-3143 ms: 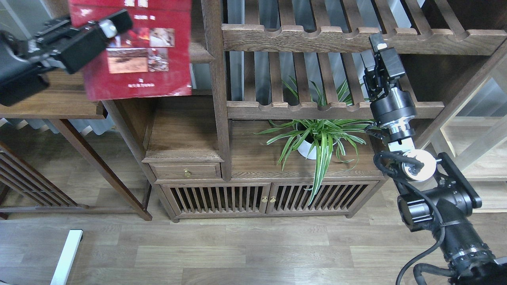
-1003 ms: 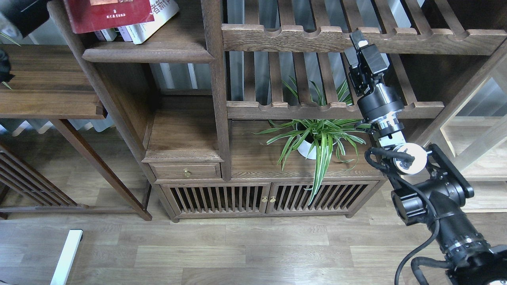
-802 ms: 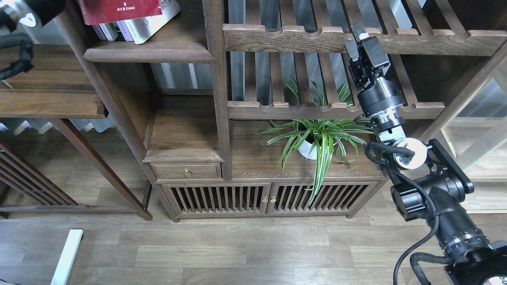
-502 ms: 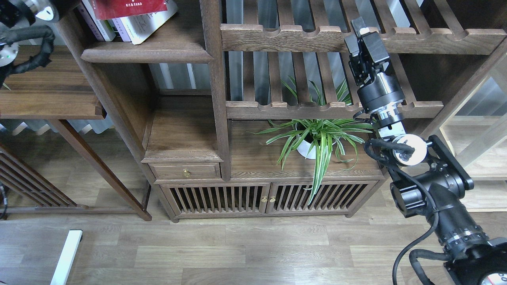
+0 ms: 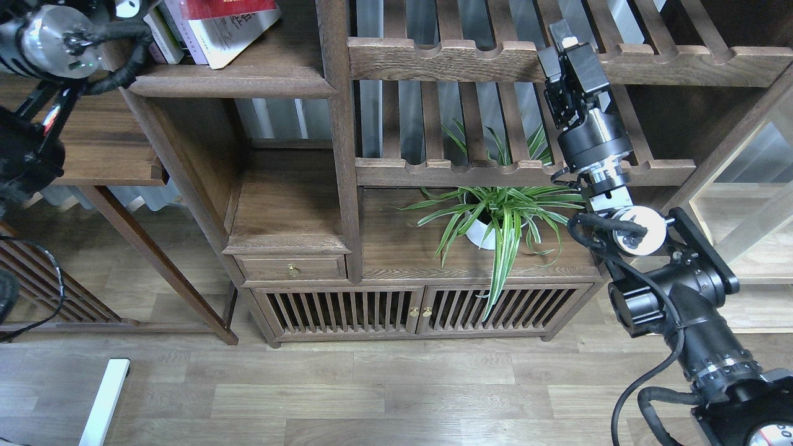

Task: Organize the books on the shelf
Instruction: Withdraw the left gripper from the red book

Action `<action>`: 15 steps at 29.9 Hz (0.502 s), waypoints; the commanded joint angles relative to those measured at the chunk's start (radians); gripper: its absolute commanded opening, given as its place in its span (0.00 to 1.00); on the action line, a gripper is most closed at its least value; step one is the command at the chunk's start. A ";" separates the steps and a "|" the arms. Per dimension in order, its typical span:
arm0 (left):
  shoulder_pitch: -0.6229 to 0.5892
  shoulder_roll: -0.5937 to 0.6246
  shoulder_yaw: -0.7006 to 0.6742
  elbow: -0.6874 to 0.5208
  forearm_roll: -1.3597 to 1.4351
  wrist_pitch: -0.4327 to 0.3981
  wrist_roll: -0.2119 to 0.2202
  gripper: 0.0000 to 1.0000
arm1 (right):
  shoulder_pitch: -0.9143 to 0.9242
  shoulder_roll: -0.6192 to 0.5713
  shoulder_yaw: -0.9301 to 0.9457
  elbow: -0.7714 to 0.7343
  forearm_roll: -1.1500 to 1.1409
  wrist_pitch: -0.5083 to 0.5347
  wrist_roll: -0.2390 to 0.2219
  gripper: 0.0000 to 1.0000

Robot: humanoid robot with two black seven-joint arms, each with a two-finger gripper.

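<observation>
On the shelf (image 5: 230,82) at the top left, a dark red book (image 5: 230,6) lies over a white book with dark characters (image 5: 234,36), next to slim upright books (image 5: 166,32). All are cut off by the top edge. My left arm reaches up from the left. Only the base of my left gripper (image 5: 127,7) shows at the top edge, beside the slim books, and its fingers are out of frame. My right gripper (image 5: 567,44) is raised in front of the upper slatted rail, dark and end-on. Nothing shows in it.
A potted spider plant (image 5: 495,218) stands on the cabinet top under two slatted shelves (image 5: 471,61). Below are a small drawer (image 5: 291,268) and slatted doors (image 5: 418,310). A wooden side table (image 5: 105,145) stands at the left, and a white bar (image 5: 102,402) lies on the floor.
The red book went from mid-air in my left gripper onto the other books on the shelf. My left arm moved and its wrist came into view. My right gripper shifted slightly left.
</observation>
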 commanded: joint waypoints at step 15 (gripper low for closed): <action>-0.053 -0.112 0.120 0.187 0.006 0.041 -0.247 0.18 | 0.052 -0.002 0.005 0.012 0.000 0.000 -0.002 0.74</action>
